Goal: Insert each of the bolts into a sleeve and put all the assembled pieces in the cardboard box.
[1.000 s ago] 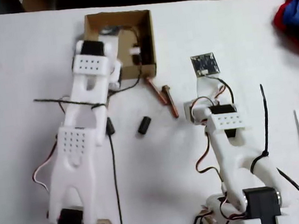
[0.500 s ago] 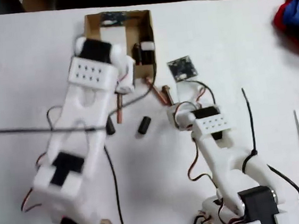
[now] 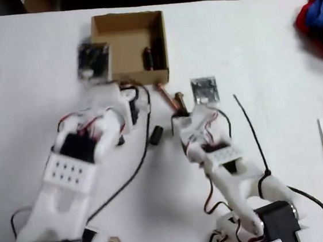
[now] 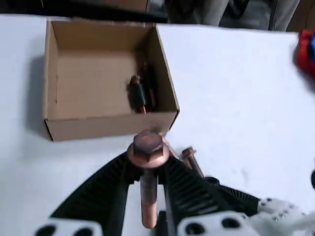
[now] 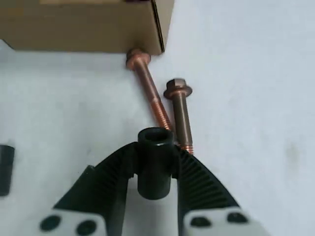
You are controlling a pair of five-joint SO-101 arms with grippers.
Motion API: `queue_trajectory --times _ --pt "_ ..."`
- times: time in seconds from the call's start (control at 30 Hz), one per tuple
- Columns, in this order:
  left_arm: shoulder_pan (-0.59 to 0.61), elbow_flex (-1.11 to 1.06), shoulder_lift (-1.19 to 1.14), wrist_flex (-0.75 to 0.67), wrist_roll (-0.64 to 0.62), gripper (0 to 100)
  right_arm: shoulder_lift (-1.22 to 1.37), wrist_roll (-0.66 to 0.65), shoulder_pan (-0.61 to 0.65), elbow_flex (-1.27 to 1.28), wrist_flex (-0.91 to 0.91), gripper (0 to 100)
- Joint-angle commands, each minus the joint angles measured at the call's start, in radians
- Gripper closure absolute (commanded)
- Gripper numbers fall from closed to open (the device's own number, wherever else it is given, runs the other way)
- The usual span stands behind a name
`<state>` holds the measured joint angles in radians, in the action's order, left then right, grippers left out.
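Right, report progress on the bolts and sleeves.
Done: two assembled pieces lie in the cardboard box. In hand: left gripper holds a bolt, right gripper holds a sleeve, not yet joined. To do: two bolts and two loose sleeves on the table.

Held: copper bolt [image 4: 148,184], blk sleeve [image 5: 155,164]; 2 bolts [image 5: 152,93] by box [image 5: 83,32].
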<state>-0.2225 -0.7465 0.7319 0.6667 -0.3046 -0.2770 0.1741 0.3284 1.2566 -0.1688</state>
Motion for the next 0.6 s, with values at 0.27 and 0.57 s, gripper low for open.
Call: queue_trajectory --times 0.27,0.57 --pt "0.028 -0.119 0.038 -0.457 -0.009 98 -0.053 -0.051 -0.002 0.285 -0.891 97.8" --pt "0.021 0.249 -0.354 -0.331 -0.242 98 -0.045 -0.23 0.107 0.377 -1.058 97.8"
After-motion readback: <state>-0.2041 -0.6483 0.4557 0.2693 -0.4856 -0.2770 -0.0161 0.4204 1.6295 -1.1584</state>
